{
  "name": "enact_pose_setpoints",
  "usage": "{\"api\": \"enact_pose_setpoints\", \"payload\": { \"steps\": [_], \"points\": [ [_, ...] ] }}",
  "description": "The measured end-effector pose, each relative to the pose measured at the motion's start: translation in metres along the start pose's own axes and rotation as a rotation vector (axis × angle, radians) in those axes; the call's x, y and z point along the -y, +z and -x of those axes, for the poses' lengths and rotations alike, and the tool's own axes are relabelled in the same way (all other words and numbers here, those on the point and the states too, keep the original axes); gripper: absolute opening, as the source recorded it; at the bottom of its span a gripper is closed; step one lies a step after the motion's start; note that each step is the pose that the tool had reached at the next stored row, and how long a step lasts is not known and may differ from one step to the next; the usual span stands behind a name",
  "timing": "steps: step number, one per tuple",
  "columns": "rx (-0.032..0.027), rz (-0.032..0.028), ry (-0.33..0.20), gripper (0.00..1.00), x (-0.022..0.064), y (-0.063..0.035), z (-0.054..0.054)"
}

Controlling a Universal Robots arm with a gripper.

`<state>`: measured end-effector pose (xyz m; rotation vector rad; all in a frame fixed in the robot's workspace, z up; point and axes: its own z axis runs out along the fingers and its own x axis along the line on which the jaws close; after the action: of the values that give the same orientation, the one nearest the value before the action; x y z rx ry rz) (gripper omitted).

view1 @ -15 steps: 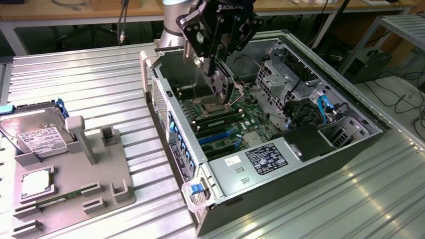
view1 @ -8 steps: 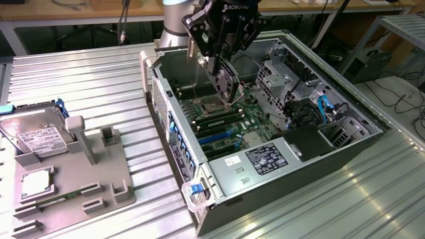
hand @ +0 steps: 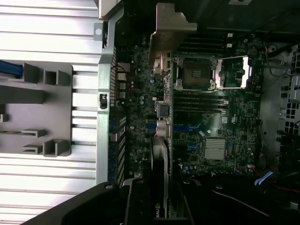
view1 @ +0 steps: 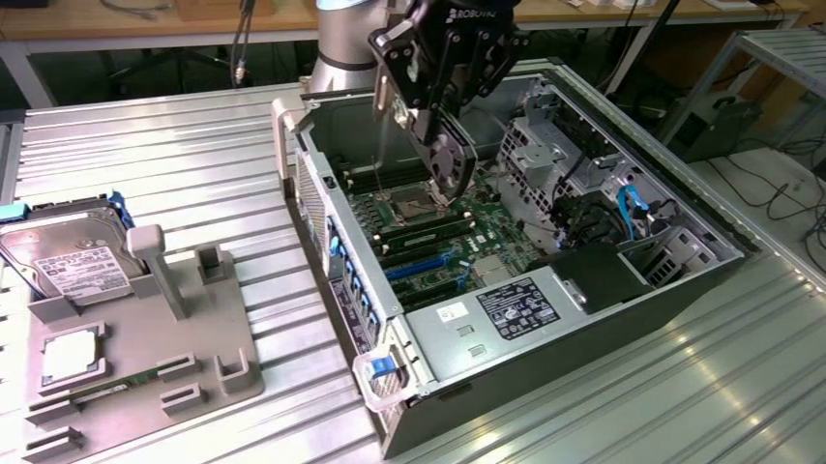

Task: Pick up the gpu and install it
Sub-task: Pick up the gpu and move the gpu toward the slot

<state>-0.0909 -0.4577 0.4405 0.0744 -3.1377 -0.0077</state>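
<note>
The gpu (view1: 447, 166) is a thin dark card hanging upright from my gripper (view1: 432, 106), which is shut on its upper edge. Its narrow silver bracket (view1: 382, 126) stands upright, clear of the case's rear wall. The card hovers above the motherboard (view1: 452, 246) inside the open computer case (view1: 348, 290), over the area near the CPU socket (view1: 416, 205) and the blue slots (view1: 416, 263). In the wrist view the gpu (hand: 161, 154) appears edge-on, running from my gripper (hand: 161, 206) out to the pale bracket (hand: 169, 23), with the motherboard (hand: 206, 117) beneath.
A grey parts holder (view1: 142, 329) on the exterior view's left carries a silver hard drive (view1: 72, 256) and a small square chip (view1: 72, 353). The case's drive cage (view1: 543, 145), cables (view1: 633, 208) and labelled power supply (view1: 516, 307) crowd its right side. The slatted metal table (view1: 168, 145) surrounds everything.
</note>
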Motion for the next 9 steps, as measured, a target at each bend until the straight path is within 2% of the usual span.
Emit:
{"api": "enact_pose_setpoints", "payload": {
  "steps": [9],
  "points": [
    [0.0, 0.0, -0.003, 0.27, 0.0006, 0.0001, 0.012]
  ]
}}
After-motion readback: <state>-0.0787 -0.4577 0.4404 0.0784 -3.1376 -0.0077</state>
